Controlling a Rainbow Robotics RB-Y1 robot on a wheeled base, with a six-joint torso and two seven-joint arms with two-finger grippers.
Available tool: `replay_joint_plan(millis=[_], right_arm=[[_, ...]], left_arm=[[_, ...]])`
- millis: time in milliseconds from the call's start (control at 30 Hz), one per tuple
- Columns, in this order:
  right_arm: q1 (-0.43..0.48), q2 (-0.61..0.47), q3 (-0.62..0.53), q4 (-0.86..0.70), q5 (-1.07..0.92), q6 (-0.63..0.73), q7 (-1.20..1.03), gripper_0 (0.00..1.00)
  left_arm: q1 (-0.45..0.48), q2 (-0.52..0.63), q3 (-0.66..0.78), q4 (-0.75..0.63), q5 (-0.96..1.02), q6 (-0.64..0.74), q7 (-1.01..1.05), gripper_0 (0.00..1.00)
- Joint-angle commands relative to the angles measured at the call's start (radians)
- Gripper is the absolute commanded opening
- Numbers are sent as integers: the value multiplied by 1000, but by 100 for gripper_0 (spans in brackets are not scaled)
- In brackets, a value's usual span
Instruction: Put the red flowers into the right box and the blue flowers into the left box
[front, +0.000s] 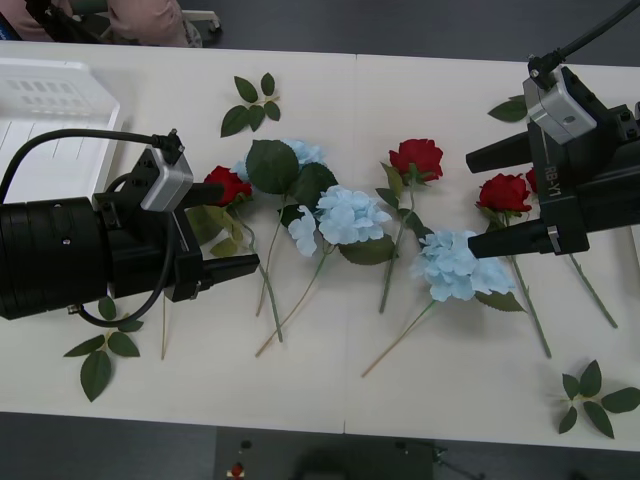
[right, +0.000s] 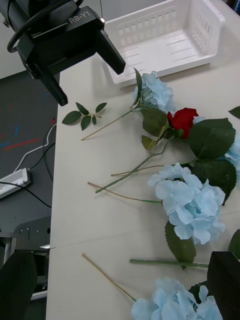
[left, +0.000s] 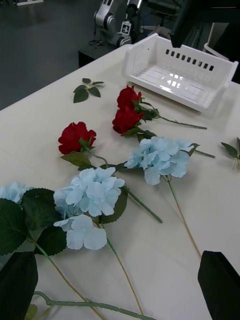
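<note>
White tabletop (front: 330, 360) carries every flower, none boxed yet. From the table's middle in the front view, one red rose (front: 416, 157) lies at about one o'clock, two more red roses (front: 504, 192) sit at three o'clock close under the right arm, and a fourth rose (front: 228, 184) lies at nine o'clock, just beside the left arm's wrist. Pale blue hydrangeas spread between them: one cluster (front: 350, 214) near the centre, another (front: 455, 264) at four o'clock, and a third (front: 300, 152) at eleven o'clock, partly hidden by big dark leaves. The left box (front: 40, 120), with its slotted wall, stands at ten o'clock at the table's far left corner; the right box (left: 180, 72) rests on the opposite end, seen from the left wrist. The left gripper (front: 240, 232) hovers above the table with its black fingers spread, holding nothing. The right gripper (front: 480, 200) hangs over the right-hand roses, fingers likewise apart and empty. Loose leaf sprigs (front: 252, 104) lie scattered around.
</note>
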Motion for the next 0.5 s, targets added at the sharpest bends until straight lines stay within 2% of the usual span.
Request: replay_joint_plan(millis=[33,67,500], right_arm=[[-13,-21,-15,-13,-6,-3,30,100],[-13,-21,-15,-13,-6,-3,30,100],[-13,-21,-15,-13,-6,-3,30,100]], left_arm=[[-7,11,5,-29,0,-4,-30,96],[-7,11,5,-29,0,-4,-30,100],[-7,11,5,-29,0,-4,-30,100]])
